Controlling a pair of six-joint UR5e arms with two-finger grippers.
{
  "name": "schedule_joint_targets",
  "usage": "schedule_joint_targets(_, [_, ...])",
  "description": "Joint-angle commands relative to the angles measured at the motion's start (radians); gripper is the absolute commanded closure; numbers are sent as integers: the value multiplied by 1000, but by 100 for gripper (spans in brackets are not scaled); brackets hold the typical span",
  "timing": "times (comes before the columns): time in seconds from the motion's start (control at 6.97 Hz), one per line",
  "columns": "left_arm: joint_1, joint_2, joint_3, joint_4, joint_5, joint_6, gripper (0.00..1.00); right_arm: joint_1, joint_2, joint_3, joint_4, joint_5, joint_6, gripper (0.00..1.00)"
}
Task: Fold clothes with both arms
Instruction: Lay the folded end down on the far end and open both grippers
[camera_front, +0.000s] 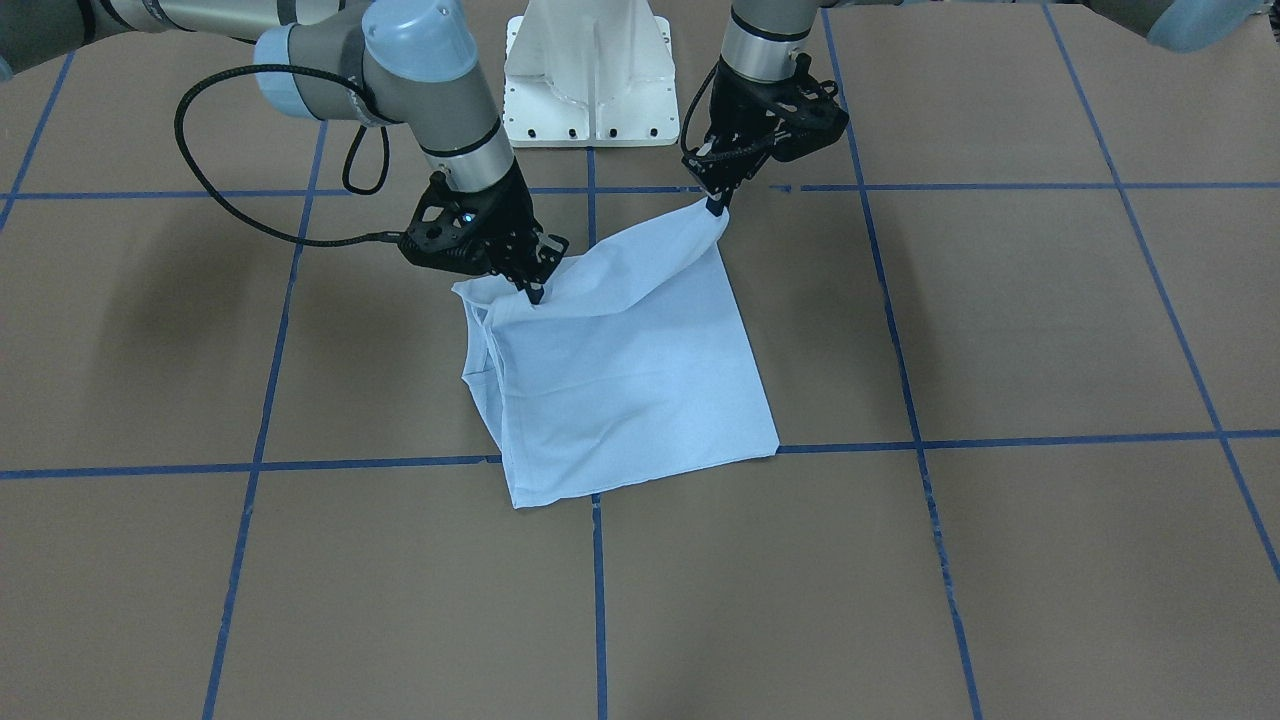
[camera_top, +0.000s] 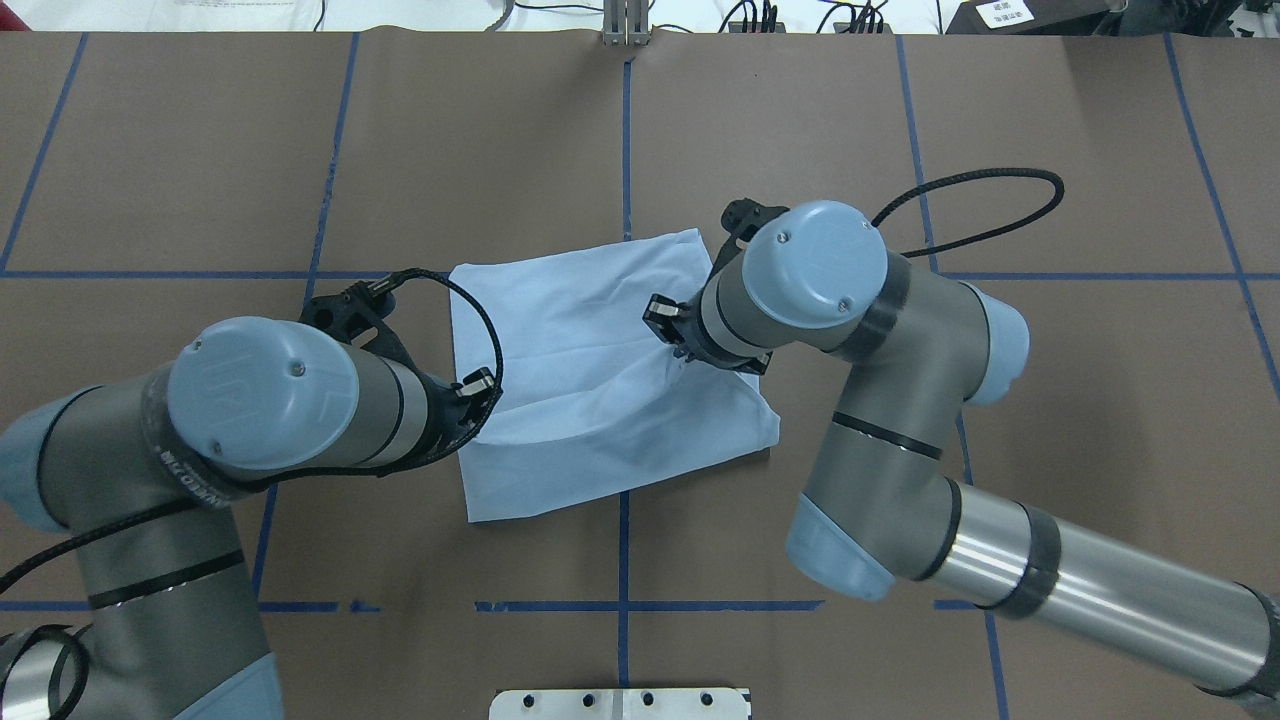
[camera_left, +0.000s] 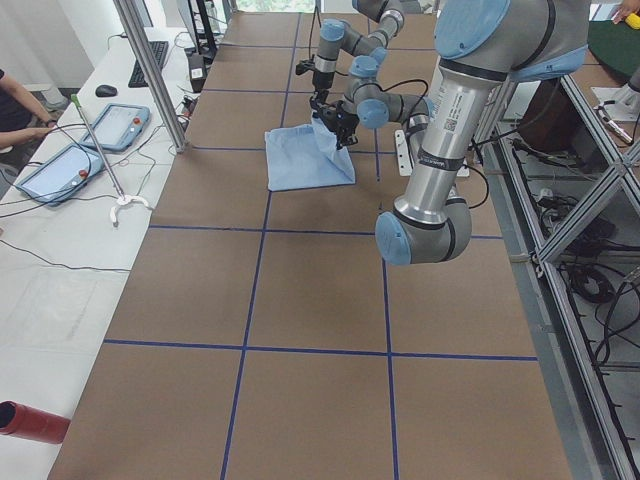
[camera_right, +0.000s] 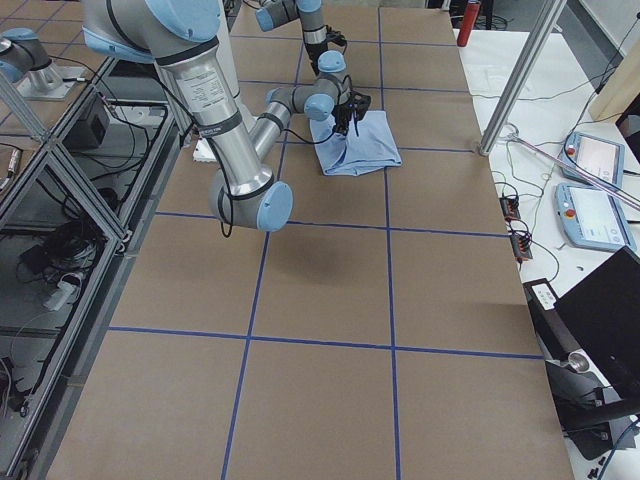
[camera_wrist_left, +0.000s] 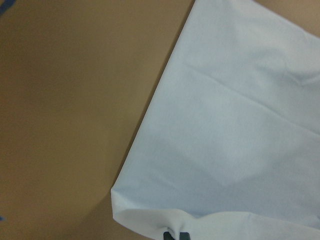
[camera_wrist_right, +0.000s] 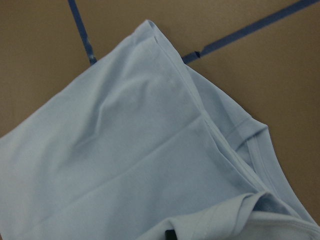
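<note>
Nothing clearly legible anywhere. Dark printed lettering (camera_top: 185, 470) on the left arm (camera_top: 262, 395), lower left of the overhead view, too skewed and small to read. Similar print (camera_left: 446, 108) on the same arm's tube, upper right of the left-side view, unreadable. White label (camera_top: 1010, 12) at the overhead view's upper right edge, illegible.

Robotics lab, we'd say. The long table (camera_left: 300, 290) is papered brown and marked off with a blue tape grid (camera_front: 597, 590). A left arm (camera_top: 260, 400) and a right arm (camera_top: 830, 290), the tubular industrial sort, reach over it near a white pedestal base (camera_front: 590, 75). An aluminium frame post (camera_left: 152, 75) stands at the edge and cables (camera_left: 590, 280) pile up alongside. The white side bench (camera_left: 60, 260) has teach pendants (camera_left: 118, 127), a keyboard (camera_left: 150, 62) and a mouse (camera_left: 106, 90).
</note>
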Motion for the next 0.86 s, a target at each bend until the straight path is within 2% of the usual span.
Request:
schedule_joint_targets(0.0, [-96, -46, 211, -176, 0, 12, 100, 71, 98, -247, 183, 12, -1, 100])
schedule_joint_targets(0.29, [-208, -120, 380, -233, 0, 111, 100, 121, 217, -450, 185, 45, -4, 100])
schedule_joint_targets(0.43, [-254, -141, 478, -293, 2, 218, 1, 135, 220, -497, 186, 45, -71, 1])
schedule_joint_targets(0.57, [-292, -155, 545, -345, 3, 293, 0, 160, 222, -509, 186, 48, -137, 0])
schedule_joint_targets(0.72, [-306, -155, 563, -356, 5, 333, 0, 196, 232, -535, 192, 108, -171, 0])
